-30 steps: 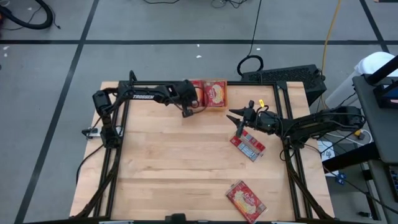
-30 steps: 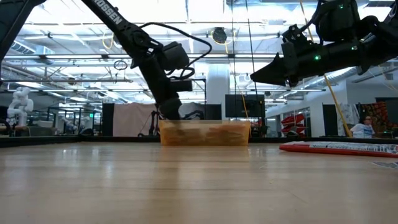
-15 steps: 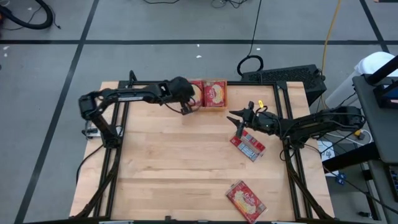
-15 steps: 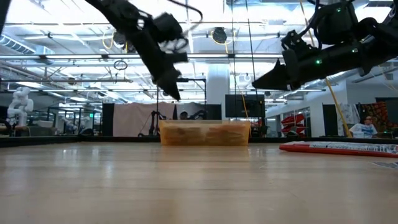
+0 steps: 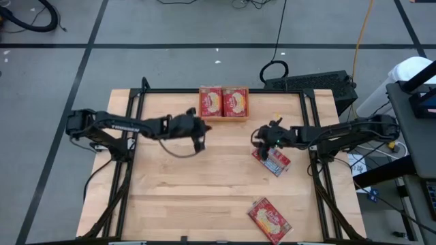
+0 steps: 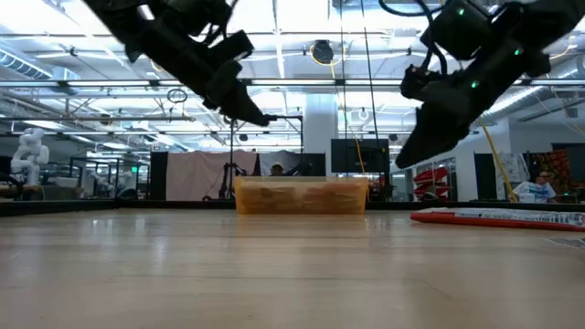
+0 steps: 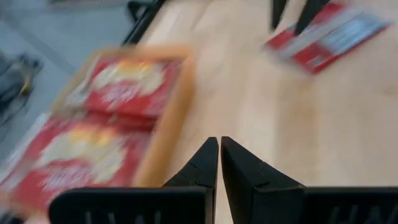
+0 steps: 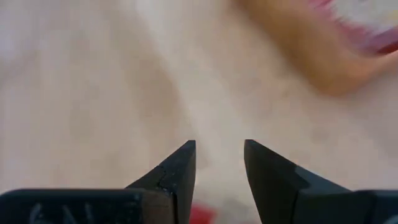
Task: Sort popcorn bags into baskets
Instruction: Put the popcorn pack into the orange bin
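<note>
The orange bin (image 5: 223, 103) sits at the far edge of the wooden surface (image 5: 204, 177), near its middle, and holds two red bags (image 5: 236, 102) side by side, popcorn picture up. In the low view the bin (image 6: 300, 196) shows only as a low translucent box, its contents blurred.

Two more bags lie loose. One (image 5: 274, 160) is on the right side, silver-grey face partly showing, touching or just under the right hand (image 5: 261, 141). The other (image 5: 270, 219) lies tilted near the front edge, well apart from both arms.

The left hand (image 5: 199, 133) hangs over bare wood just in front of the bin, clenched on nothing; its wrist view shows the fingers (image 7: 205, 163) pressed together, with the bin (image 7: 158, 124) beside them. The right hand's fingers (image 8: 180, 168) stand apart, released, above bare wood.

The centre and front left of the surface lie open. The low view alone shows both hands raised off the surface.
</note>
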`<state>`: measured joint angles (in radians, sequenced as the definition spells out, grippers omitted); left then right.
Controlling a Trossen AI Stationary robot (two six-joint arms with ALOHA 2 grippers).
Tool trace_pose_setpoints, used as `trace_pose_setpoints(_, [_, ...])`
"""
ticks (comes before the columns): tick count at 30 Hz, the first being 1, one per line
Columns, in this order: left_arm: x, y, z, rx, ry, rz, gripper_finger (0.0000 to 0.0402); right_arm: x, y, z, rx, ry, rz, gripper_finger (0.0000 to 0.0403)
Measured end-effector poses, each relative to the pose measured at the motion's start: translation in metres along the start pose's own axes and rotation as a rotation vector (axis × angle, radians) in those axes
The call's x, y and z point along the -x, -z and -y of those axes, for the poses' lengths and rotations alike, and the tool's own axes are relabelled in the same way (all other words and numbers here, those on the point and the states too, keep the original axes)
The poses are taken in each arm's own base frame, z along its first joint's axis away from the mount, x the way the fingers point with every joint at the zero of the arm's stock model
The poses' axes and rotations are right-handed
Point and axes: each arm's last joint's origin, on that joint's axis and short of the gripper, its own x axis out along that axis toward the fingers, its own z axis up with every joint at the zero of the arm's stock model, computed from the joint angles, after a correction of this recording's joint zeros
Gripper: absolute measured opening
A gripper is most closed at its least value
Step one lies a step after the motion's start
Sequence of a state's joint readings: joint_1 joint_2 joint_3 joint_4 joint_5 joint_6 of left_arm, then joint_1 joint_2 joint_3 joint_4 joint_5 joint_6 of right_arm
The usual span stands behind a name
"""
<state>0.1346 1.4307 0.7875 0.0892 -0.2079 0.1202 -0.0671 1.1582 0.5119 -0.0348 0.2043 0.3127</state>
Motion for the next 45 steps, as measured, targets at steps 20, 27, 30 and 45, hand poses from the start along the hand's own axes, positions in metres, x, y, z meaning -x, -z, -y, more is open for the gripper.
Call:
trace_pose_setpoints(20, [0.011, 0.021, 0.055, -0.012, 0.148, 0.173, 0.0024, 0.041, 0.066, -0.070, -0.155, -0.131, -0.417, 0.0185])
trace_pose_setpoints(27, [0.011, 0.021, 0.055, -0.008, 0.149, 0.172, 0.0024, 0.057, 0.086, -0.069, -0.174, -0.047, -0.557, 0.0177])
trace_pose_setpoints(30, [0.010, 0.021, 0.053, -0.021, 0.138, 0.171, 0.0024, 0.062, 0.090, -0.069, -0.136, -0.040, -0.572, 0.0176])
trace_pose_setpoints(45, [0.004, 0.034, 0.037, -0.013, 0.090, 0.096, 0.0024, 0.072, 0.104, -0.059, 0.261, 0.079, -0.510, 0.0176])
